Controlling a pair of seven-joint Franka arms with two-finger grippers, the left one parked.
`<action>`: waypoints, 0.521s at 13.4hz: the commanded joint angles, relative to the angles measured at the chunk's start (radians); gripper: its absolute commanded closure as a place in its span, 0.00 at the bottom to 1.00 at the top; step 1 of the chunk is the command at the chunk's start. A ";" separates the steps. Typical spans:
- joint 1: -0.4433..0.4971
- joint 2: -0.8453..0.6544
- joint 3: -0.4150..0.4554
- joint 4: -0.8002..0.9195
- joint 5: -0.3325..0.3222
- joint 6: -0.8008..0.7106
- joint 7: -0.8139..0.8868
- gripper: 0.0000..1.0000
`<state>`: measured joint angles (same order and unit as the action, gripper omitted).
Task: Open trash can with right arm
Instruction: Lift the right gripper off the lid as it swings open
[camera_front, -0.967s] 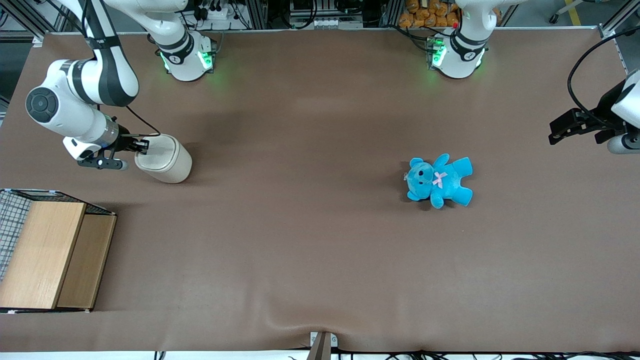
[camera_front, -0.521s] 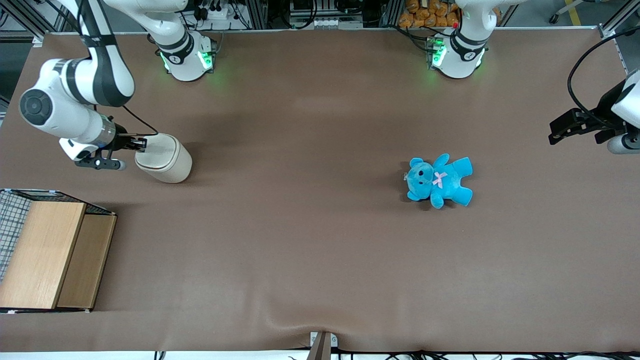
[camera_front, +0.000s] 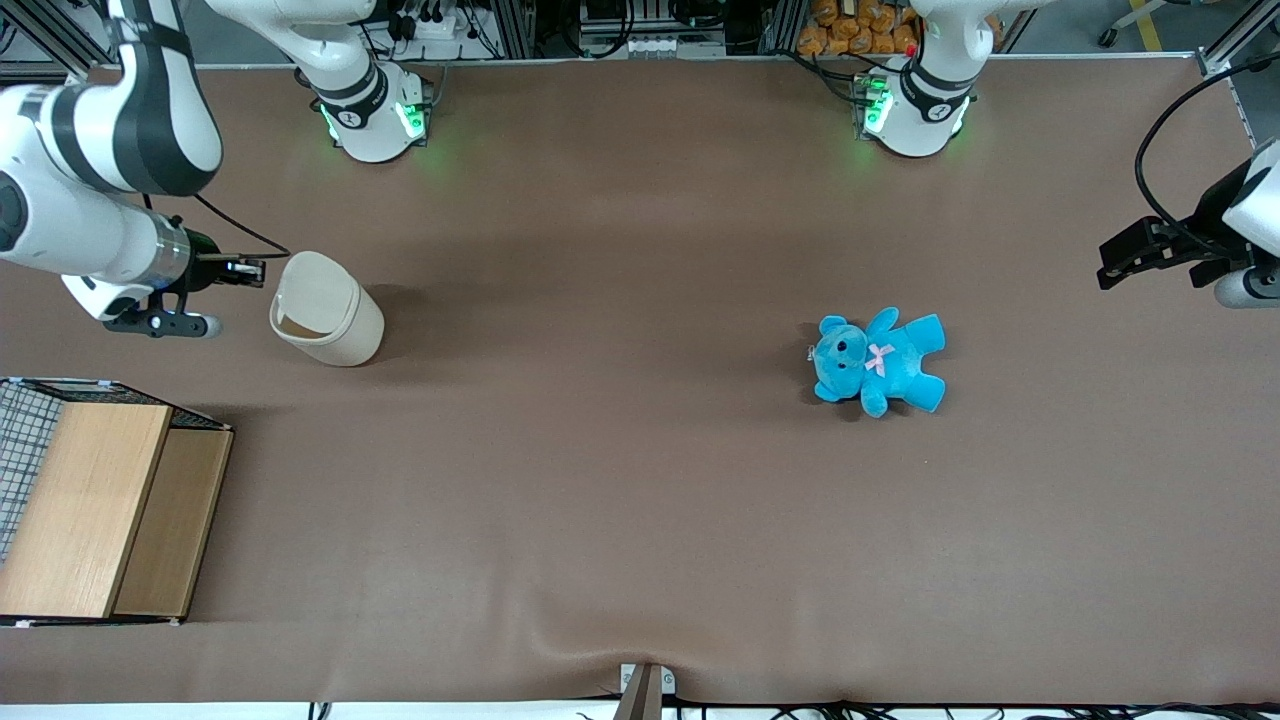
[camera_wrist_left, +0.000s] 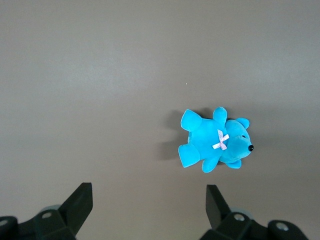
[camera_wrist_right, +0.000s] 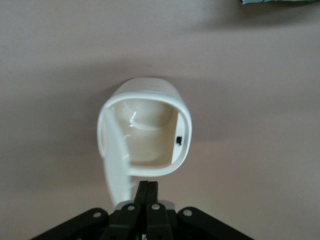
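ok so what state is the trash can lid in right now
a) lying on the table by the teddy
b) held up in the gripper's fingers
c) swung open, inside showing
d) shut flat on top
c: the trash can shows its hollow cream inside, its lid swung up at one side, while the gripper, fingers shut, sits beside the can, apart from it.

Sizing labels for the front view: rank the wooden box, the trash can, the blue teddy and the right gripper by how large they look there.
1. wooden box, clearly largest.
2. trash can and blue teddy: look alike, so unranked.
3. gripper, smallest, beside the trash can's open mouth, fingers shut, touching nothing.
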<state>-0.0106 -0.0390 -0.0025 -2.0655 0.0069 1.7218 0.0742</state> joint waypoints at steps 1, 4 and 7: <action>0.046 0.018 0.001 0.074 0.012 -0.065 0.064 1.00; 0.061 0.022 0.010 0.125 0.012 -0.073 0.068 0.06; 0.060 0.037 0.027 0.240 0.012 -0.106 0.056 0.00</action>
<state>0.0503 -0.0349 0.0173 -1.9285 0.0098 1.6623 0.1281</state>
